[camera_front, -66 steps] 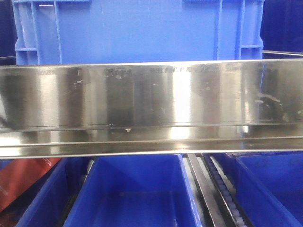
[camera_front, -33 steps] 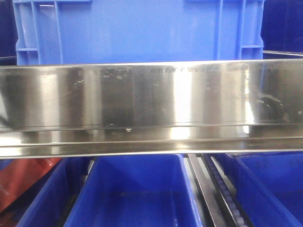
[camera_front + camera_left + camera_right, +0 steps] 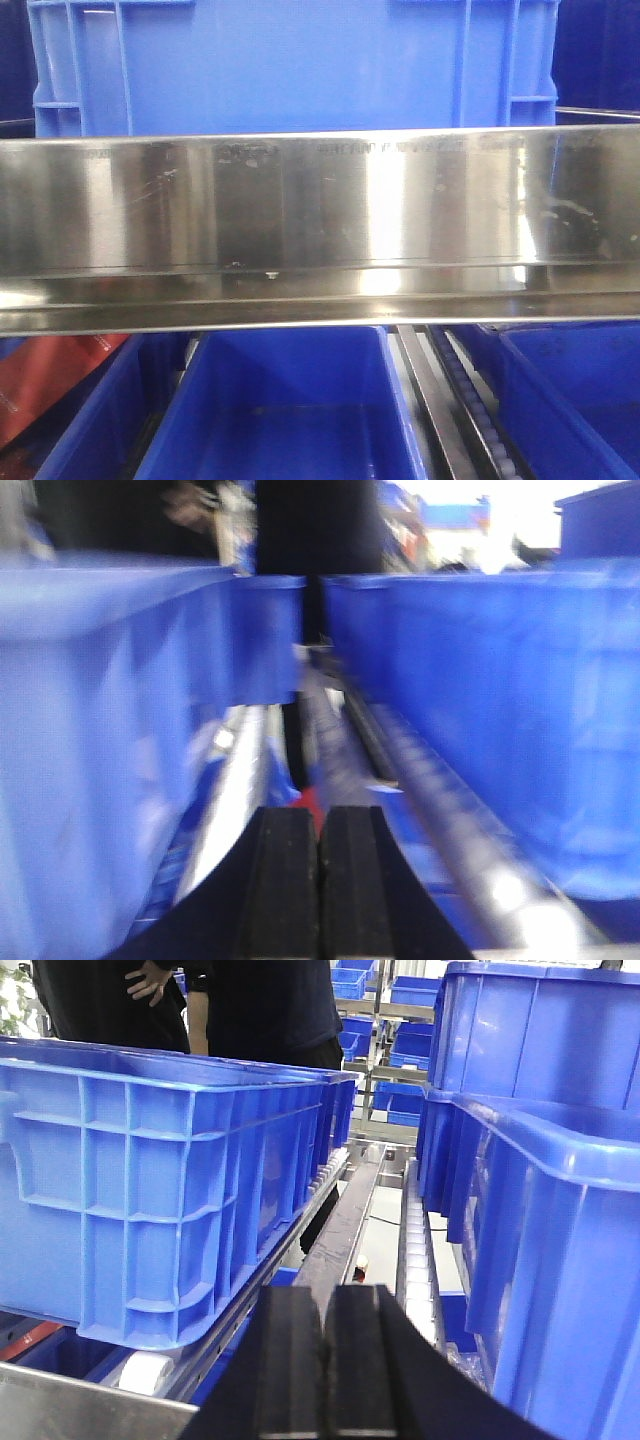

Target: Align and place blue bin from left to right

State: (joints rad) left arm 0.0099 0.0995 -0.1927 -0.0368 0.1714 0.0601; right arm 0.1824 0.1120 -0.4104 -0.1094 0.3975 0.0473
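Nothing has visibly shifted in the front view since a second ago: the blue bin [image 3: 290, 65] fills the upper part of the frame, directly behind a broad stainless steel rail [image 3: 320, 225] that spans the picture. Faint stamped writing runs along the rail's top edge, too small to read. Below the rail, smaller blue bins [image 3: 285, 410] sit beside a roller track [image 3: 480, 410]. The left hand [image 3: 320, 880], in a blurred view, has its pads pressed together on nothing. The right hand [image 3: 328, 1360] is likewise closed and empty, between a ribbed blue crate [image 3: 160, 1180] at left and more blue bins at right.
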